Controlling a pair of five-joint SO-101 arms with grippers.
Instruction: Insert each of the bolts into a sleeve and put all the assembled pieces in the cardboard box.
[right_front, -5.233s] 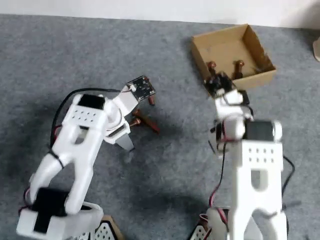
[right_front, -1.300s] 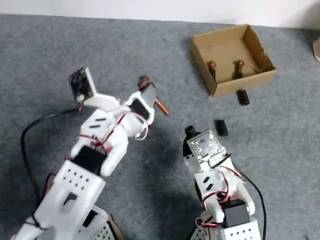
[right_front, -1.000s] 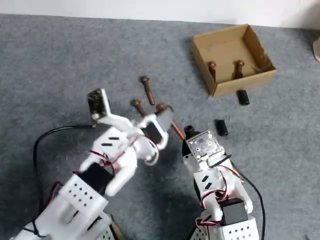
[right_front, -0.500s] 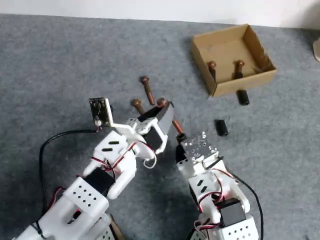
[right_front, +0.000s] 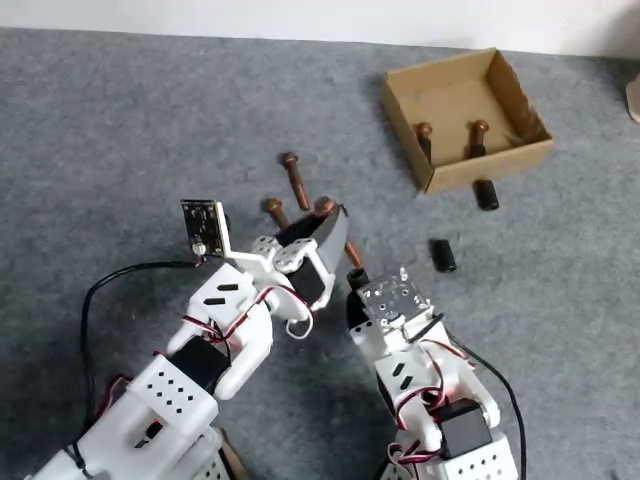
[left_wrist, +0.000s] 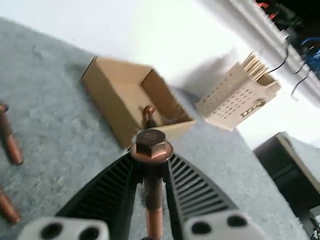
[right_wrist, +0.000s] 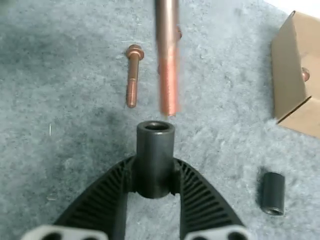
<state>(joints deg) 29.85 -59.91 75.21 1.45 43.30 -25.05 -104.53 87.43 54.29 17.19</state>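
My right gripper is clamping a short black sleeve, hollow mouth outward. My left gripper is pinching a coppery hex-head bolt, with its threaded tip hanging just off that mouth. Beyond, the cardboard box is holding two assembled pieces.

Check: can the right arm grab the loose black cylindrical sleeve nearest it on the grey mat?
Probably not yet: the right gripper is shut on another black metal sleeve. Nothing lies between it and the loose sleeve, so once emptied, the way looks free.
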